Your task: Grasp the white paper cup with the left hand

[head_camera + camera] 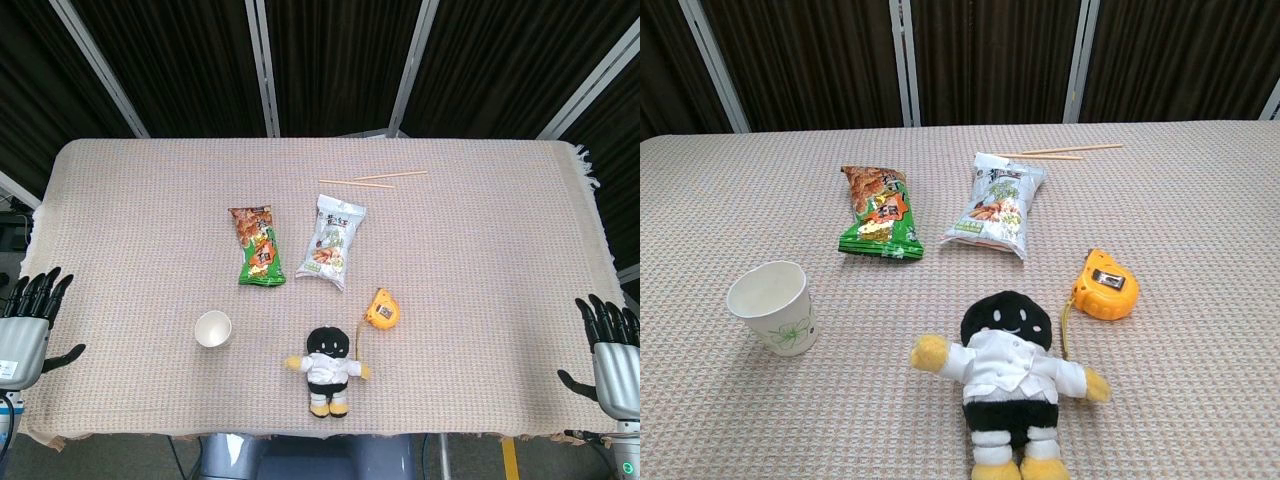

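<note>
In the head view, we see the left hand (28,325) at nine o'clock off the table edge, fingers spread, holding nothing. The right hand (612,350) at three o'clock is likewise spread and partly cut off. The white paper cup (213,328) stands upright at seven o'clock, well apart from both. In the chest view, the cup (773,307) sits at eight o'clock; neither hand appears.

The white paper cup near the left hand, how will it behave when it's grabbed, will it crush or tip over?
The white paper cup looks thin-walled and seems empty, so it is probably very light and may dent under a firm squeeze. It stands upright, narrower at the base, so a sideways nudge from the left hand could tip it.
</note>
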`<state>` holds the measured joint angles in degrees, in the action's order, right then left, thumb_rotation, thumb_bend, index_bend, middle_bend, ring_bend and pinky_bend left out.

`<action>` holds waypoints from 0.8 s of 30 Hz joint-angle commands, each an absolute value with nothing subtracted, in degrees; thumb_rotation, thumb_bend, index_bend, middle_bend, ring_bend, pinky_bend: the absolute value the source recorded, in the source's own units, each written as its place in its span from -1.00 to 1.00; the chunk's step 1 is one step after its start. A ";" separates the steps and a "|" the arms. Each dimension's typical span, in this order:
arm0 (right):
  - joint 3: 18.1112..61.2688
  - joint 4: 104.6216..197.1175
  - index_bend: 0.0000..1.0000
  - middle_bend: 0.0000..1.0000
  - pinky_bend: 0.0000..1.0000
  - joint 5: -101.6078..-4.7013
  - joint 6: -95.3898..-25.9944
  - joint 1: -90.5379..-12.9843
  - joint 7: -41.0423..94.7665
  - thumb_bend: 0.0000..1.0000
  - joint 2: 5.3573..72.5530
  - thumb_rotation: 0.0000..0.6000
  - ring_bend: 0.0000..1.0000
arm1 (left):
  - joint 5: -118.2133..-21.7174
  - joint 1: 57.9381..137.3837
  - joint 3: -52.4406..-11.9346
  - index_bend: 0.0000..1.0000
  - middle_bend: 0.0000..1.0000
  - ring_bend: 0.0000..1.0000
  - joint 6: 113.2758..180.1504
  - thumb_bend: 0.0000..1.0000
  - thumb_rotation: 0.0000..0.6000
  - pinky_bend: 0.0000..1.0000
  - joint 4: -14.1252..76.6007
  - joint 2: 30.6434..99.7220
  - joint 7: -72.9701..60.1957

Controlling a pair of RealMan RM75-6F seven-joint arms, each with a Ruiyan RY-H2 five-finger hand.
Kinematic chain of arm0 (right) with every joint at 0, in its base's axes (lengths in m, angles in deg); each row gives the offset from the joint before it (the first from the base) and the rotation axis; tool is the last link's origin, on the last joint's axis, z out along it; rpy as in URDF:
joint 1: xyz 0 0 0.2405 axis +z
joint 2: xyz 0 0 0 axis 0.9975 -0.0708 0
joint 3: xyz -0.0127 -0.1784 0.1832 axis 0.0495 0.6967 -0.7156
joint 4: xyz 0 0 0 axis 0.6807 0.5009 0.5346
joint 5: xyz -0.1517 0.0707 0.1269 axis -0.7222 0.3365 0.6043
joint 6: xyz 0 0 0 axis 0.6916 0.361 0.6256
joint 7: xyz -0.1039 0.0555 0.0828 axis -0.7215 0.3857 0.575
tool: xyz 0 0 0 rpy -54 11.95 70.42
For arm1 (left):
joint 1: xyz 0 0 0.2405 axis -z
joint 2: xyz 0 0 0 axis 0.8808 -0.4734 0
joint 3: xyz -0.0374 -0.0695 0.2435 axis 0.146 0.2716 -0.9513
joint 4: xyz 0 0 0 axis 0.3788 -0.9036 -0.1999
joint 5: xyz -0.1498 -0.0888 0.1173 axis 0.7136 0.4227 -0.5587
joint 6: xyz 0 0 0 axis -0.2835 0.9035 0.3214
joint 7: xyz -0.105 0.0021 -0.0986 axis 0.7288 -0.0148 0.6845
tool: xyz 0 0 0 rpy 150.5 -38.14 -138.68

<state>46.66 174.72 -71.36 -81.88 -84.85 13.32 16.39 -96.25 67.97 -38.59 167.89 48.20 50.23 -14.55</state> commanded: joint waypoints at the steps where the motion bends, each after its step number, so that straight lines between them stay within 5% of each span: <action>1: 46.66 174.74 -0.92 -1.00 -1.00 -71.34 -81.90 -84.88 13.37 -0.86 16.36 1.00 -1.00 | -96.27 67.97 -38.64 -1.00 -1.00 -1.00 167.83 -1.00 1.00 -1.00 48.26 50.23 -14.64; 16: 46.56 175.10 -0.92 -1.00 -1.00 -71.15 -81.85 -84.96 13.48 -0.86 16.03 1.00 -1.00 | -97.04 68.73 -39.22 -1.00 -1.00 -1.00 166.43 -1.00 1.00 -1.00 48.69 50.18 -15.19; 24: 46.51 175.29 -0.99 -1.00 -1.00 -71.09 -81.78 -85.05 14.48 -0.86 15.58 1.00 -1.00 | -100.60 72.14 -41.55 -1.00 -1.00 -1.00 160.33 -1.00 1.00 -1.00 51.89 49.34 -18.87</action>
<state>46.55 175.19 -71.06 -81.75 -85.06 14.35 15.67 -99.26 70.61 -40.71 162.70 50.62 49.60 -17.33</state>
